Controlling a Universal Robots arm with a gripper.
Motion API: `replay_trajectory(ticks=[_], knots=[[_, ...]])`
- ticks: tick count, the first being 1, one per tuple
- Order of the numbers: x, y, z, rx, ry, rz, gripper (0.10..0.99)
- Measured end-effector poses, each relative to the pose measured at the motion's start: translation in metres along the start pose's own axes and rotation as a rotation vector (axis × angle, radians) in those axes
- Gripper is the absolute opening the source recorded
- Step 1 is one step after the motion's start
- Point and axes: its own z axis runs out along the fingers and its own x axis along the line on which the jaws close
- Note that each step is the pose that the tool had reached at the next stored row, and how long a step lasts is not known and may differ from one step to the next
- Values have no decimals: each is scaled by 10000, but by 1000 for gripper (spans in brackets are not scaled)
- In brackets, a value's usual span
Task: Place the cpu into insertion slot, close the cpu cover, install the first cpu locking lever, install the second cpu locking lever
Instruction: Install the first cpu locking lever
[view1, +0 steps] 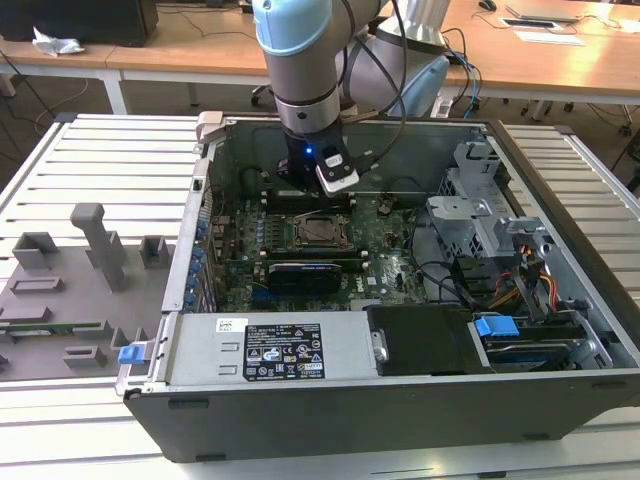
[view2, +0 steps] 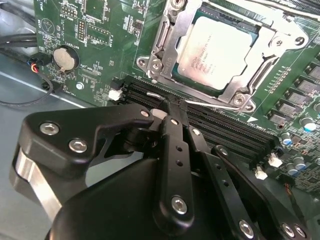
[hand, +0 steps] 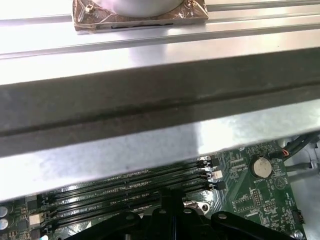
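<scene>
Pincer (view2: 165, 109) inside computer case (view1: 330, 400) on slatted table (view1: 110, 160), desks (view1: 180, 50) behind

cpu (view2: 220, 50): pale sq, flat in insertion slot (view2: 150, 64) | cpu cover (view2: 174, 37): silvery, down over it

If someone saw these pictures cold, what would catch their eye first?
First, the pale blue arm, its end down inside the open computer case in the exterior view. In the second wrist view, the cpu lies in the insertion slot, framed by the silvery cpu cover, with the black gripper close by, beside the memory slots.
</scene>
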Motion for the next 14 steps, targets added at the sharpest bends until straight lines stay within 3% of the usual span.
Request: replay_trajectory(ticks=[7, 14], knots=[[9, -9, 49, 98, -43, 130, 106], [17, 17, 65, 121, -62, 208, 106]])
